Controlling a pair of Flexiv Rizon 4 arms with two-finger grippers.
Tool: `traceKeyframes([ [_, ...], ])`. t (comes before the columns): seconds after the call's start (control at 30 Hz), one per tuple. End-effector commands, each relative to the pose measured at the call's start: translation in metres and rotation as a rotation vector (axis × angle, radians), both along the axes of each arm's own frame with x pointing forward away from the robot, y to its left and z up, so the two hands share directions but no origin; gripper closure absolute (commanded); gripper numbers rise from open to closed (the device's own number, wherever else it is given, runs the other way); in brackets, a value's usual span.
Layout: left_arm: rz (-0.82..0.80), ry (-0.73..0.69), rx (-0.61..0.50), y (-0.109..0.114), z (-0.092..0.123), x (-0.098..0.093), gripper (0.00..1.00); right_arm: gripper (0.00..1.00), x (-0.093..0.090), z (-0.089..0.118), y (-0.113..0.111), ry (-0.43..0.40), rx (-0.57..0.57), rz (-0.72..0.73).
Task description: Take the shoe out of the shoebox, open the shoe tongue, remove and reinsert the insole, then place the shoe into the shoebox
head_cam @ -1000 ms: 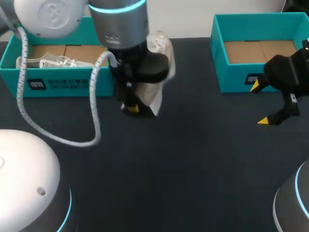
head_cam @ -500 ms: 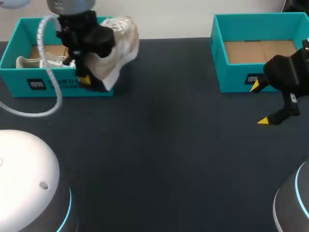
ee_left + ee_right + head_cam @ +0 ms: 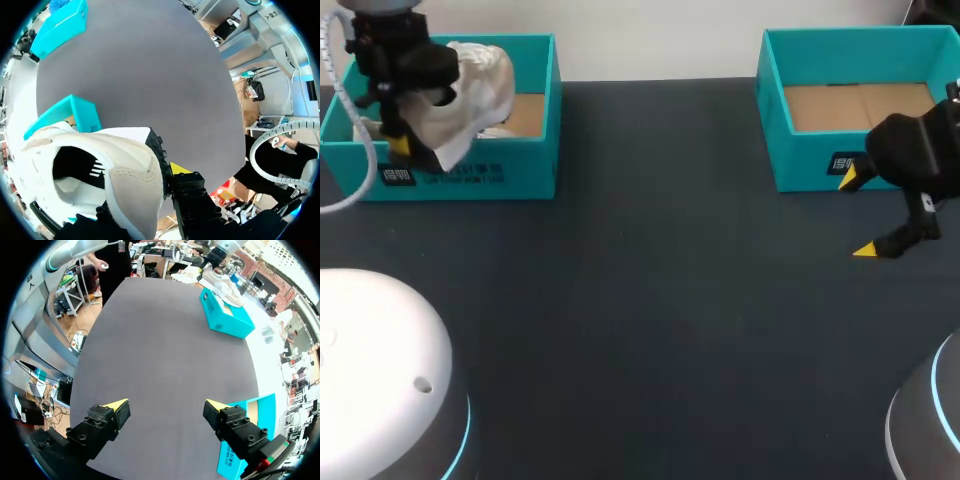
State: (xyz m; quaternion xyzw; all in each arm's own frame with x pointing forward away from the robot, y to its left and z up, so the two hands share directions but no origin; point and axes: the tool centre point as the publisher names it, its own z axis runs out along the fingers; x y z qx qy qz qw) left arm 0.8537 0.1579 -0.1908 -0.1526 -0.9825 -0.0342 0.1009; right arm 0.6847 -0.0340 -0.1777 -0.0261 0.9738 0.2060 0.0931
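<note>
My left gripper (image 3: pixel 400 140) is shut on a beige and white shoe (image 3: pixel 465 90) and holds it tilted over the left teal shoebox (image 3: pixel 470 172) at the back left. In the left wrist view the shoe (image 3: pixel 100 170) fills the space at my gripper (image 3: pixel 147 182). One yellow-tipped finger (image 3: pixel 177 168) presses on the outside of its heel wall; the other finger is hidden inside the shoe. A corner of the box (image 3: pixel 75 112) shows beyond it. My right gripper (image 3: pixel 860 215) stands open and empty near the right teal box (image 3: pixel 840 160).
The right wrist view has its gripper (image 3: pixel 166 407) wide open over dark table, the right box (image 3: pixel 247 412) beside one finger and the left box (image 3: pixel 225 317) far ahead. Part of another white shoe (image 3: pixel 362 128) lies in the left box.
My left arm has carried the shoe from the table's middle back and to the left, to above the left shoebox. The right arm has not moved.
</note>
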Motion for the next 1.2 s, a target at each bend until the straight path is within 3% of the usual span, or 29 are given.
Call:
traceKeyframes([
  [0.03, 0.026, 0.007, -0.04, 0.023, 0.007, 0.018, 1.0, 0.0, 0.002, -0.001, 0.001, 0.003, -0.003, 0.001],
  [0.27, 0.025, -0.018, -0.029, 0.049, 0.02, 0.035, 1.0, 0.0, 0.002, -0.001, 0.001, 0.003, -0.003, 0.001],
  [0.97, 0.038, -0.026, -0.041, 0.05, 0.022, 0.036, 1.0, 0.0, 0.002, -0.001, 0.001, 0.003, -0.003, 0.001],
  [1.2, 0.08, 0.004, -0.079, 0.08, 0.023, 0.071, 1.0, 0.0, 0.002, -0.001, 0.001, 0.003, -0.003, 0.001],
])
